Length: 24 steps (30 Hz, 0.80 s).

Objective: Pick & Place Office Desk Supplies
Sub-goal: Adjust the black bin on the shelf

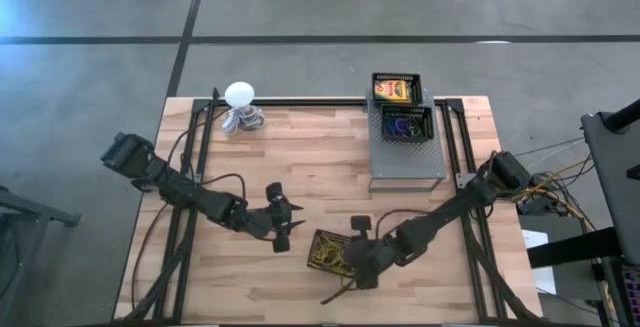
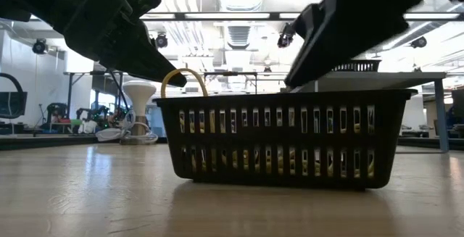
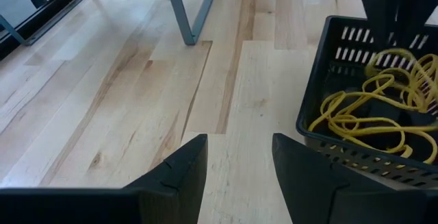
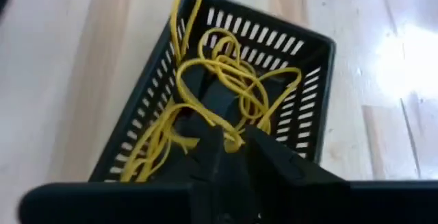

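Observation:
A small black slotted basket [image 1: 318, 239] stands on the wooden table near its front edge, holding a tangle of thin yellow rubber bands [image 4: 226, 80]. One band loop [image 2: 183, 75] rises above the basket's rim. My right gripper [image 4: 231, 136] reaches down into the basket, all but shut among the bands. My left gripper [image 3: 239, 162] hangs open just left of the basket [image 3: 321, 125], nothing between its fingers. On a grey stand at the far right, one basket holds yellow-and-green boxes [image 1: 395, 89] and another holds coloured rings [image 1: 407, 125]. My right gripper has nothing between its two fingertips, which are just opening. Most of the bands lie slack on the basket's floor.
A white ball-topped object with a grey coiled base [image 1: 240, 102] stands at the far left of the table. The grey stand [image 1: 405, 167] takes up the far right. Bare wood lies between the two arms and the far edge.

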Each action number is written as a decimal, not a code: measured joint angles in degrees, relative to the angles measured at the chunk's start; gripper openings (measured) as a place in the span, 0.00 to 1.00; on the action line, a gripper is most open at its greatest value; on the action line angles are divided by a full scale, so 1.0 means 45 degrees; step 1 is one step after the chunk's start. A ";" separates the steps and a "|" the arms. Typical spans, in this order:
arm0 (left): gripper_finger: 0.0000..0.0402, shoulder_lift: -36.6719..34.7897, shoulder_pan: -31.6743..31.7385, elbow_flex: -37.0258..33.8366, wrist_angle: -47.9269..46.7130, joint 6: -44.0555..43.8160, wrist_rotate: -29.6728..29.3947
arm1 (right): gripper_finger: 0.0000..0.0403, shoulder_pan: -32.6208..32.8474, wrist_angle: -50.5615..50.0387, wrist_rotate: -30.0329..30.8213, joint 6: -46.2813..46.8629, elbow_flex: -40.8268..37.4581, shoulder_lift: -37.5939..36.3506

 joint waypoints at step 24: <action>0.42 0.0005 0.0015 0.0000 -0.0019 -0.0024 -0.0001 | 0.45 -0.1462 0.5481 -0.3785 0.1165 0.0548 0.1904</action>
